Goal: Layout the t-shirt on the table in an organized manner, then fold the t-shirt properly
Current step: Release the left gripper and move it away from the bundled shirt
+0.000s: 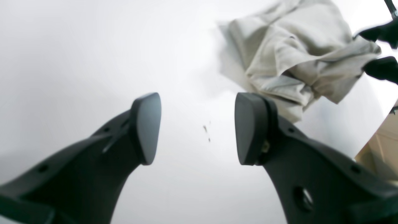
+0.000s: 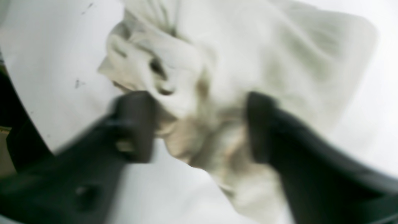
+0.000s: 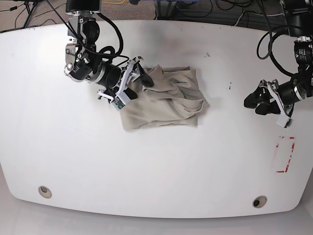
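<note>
Straddling a bunched ridge of the t-shirt (image 2: pixel 248 46) with the right tool (image 2: pixel 199 124), jaws standing apart and cloth filling the gap between them; not looking clamped yet, though the blur is making this hard to judge. Lying crumpled in a rough heap on the bench (image 3: pixel 146 166), a little towards the right arm's side of centre, with folds overlapping and no sleeve or collar showing clearly. Still waiting on the layout step, by the look of it: nothing spread flat, no fold begun, so nearly the whole task remaining. Needing next, probably, a closing pinch on that edge and a pull outward to open the heap. Hanging well apart from the cloth with the left tool (image 3: pixel 259 103), jaws wide and holding nothing, over bare bench beside the red-outlined mark (image 3: pixel 284 155).
</note>
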Robot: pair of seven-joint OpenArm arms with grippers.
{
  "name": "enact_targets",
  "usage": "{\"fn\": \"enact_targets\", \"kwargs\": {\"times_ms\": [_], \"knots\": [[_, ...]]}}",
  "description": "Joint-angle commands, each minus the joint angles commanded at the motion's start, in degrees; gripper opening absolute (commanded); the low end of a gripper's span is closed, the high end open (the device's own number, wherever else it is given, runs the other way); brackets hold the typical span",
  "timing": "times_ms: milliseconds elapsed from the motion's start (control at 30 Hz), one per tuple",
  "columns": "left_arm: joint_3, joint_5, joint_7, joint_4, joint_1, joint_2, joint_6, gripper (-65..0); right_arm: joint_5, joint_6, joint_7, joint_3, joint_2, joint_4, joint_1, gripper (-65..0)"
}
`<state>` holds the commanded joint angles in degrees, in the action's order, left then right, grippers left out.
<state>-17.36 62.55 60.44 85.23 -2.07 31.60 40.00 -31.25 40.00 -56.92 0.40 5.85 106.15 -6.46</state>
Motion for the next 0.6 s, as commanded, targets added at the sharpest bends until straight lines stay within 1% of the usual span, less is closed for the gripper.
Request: {"fn": "enact_targets", "kwargs": {"times_ms": [67, 100, 133, 200, 333, 433, 500, 533, 567, 600], "knots": [[-0.3, 0.0, 0.0, -0.1, -0.8, 1.1, 0.0, -29.9, 0.0, 0.00, 0.0, -1.0, -0.9, 0.0, 0.0, -55.0], [-0.3, 0.0, 0.0, -0.2, -1.0, 1.2, 0.0, -29.9, 0.0, 0.00, 0.0, -1.3, -1.3, 0.0, 0.0, -58.0], [-0.3, 0.0, 0.0, -0.2, -1.2, 1.3, 0.0, -29.9, 0.0, 0.00, 0.0, -1.9, -2.2, 0.0, 0.0, -62.9], [-0.3, 0.0, 0.0, -0.2, -1.6, 1.4, 0.0, -29.9, 0.0, 0.00, 0.0, -2.9, -3.1, 0.0, 0.0, -64.4], [-0.3, -0.1, 0.0, -0.2, -2.0, 1.4, 0.0, -29.9, 0.0, 0.00, 0.1, -5.4, -5.3, 0.0, 0.0, -62.6], [-0.3, -0.1, 0.0, -0.3, -2.5, 1.5, 0.0, -29.9, 0.0, 0.00, 0.1, -7.0, -7.4, 0.0, 0.0, -58.3], [-0.3, -0.1, 0.0, -0.2, -2.7, 2.3, 0.0, -29.9, 0.0, 0.00, 0.1, -7.9, -8.6, 0.0, 0.0, -50.9], [-0.3, -0.1, 0.0, -0.2, -2.7, 2.5, 0.0, -29.9, 0.0, 0.00, 0.1, -8.3, -8.8, 0.0, 0.1, -47.9], [-0.3, -0.1, 0.0, -0.2, -2.7, 2.6, 0.0, -29.9, 0.0, 0.00, 0.1, -8.9, -9.1, 0.0, 0.1, -43.1], [-0.3, -0.1, 0.0, -0.2, -2.7, 2.6, 0.0, -29.9, 0.0, 0.00, 0.1, -9.2, -9.1, 0.0, 0.1, -39.8]]}}
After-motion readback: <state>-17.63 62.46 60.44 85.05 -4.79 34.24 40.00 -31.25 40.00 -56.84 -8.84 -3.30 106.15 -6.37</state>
